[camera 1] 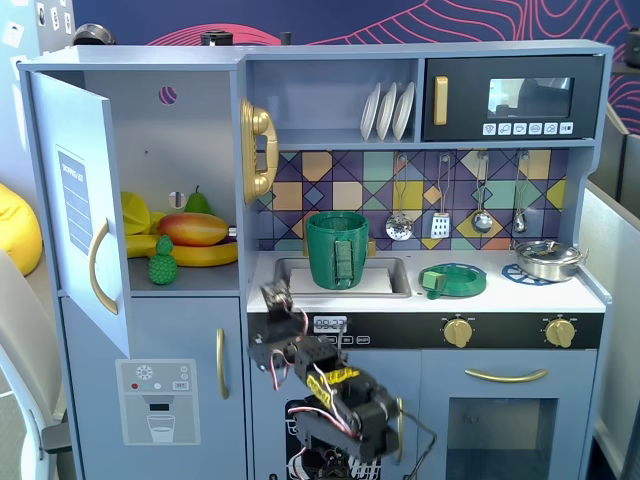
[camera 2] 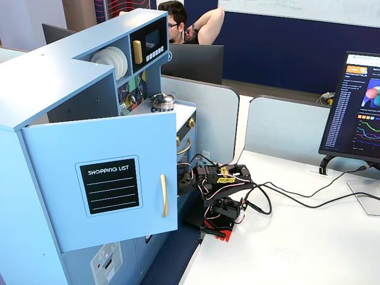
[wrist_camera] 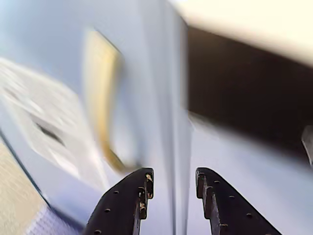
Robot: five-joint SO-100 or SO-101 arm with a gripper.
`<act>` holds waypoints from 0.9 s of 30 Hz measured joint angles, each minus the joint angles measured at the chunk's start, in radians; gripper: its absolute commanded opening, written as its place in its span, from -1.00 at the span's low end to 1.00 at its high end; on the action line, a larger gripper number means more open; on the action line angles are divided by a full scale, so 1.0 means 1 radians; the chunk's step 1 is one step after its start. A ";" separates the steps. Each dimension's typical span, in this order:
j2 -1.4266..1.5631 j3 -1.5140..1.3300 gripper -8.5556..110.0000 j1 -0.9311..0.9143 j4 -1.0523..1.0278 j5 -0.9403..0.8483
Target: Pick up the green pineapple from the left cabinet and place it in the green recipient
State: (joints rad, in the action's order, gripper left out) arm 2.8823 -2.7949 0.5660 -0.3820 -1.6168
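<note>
1. Stood open: the left cabinet (camera 1: 180,180), its door (camera 1: 80,215) swung wide with the gold handle (camera 1: 97,268) facing outward in a fixed view; showed a "SHOPPING LIST" label on that door (camera 2: 110,185) in another fixed view.
2. Sat on the cabinet's shelf, at the front and toward the door side: the green pineapple (camera 1: 162,262), upright, just in front of the bananas (camera 1: 200,252) and the mango (camera 1: 193,229).
3. Rested behind the mango, deeper inside the cabinet: a green pear (camera 1: 198,203).
4. Stood to the right of the cabinet, at the sink (camera 1: 390,280): the green recipient (camera 1: 337,250), upright, strap handle facing the camera; lay further right a shallow green dish (camera 1: 455,280).
5. Hung below the cabinet's shelf level and to its right, in front of the counter edge: the gripper (camera 1: 274,297), folded low on the arm (camera 1: 330,385).
6. Seen from the wrist view: gripper (wrist_camera: 172,182) with fingers (wrist_camera: 131,193) parted by a narrow gap, empty, pointed at a blurred blue panel bearing a gold handle (wrist_camera: 102,93).
</note>
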 measured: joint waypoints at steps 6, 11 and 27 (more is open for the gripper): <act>-0.176 0.212 -0.51 0.049 0.057 -0.023; -0.293 0.345 -0.28 0.089 0.137 0.008; -0.604 0.529 -0.17 0.187 0.414 0.011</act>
State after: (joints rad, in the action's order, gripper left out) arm 2.2780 -2.2657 0.7532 0.0322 -1.6061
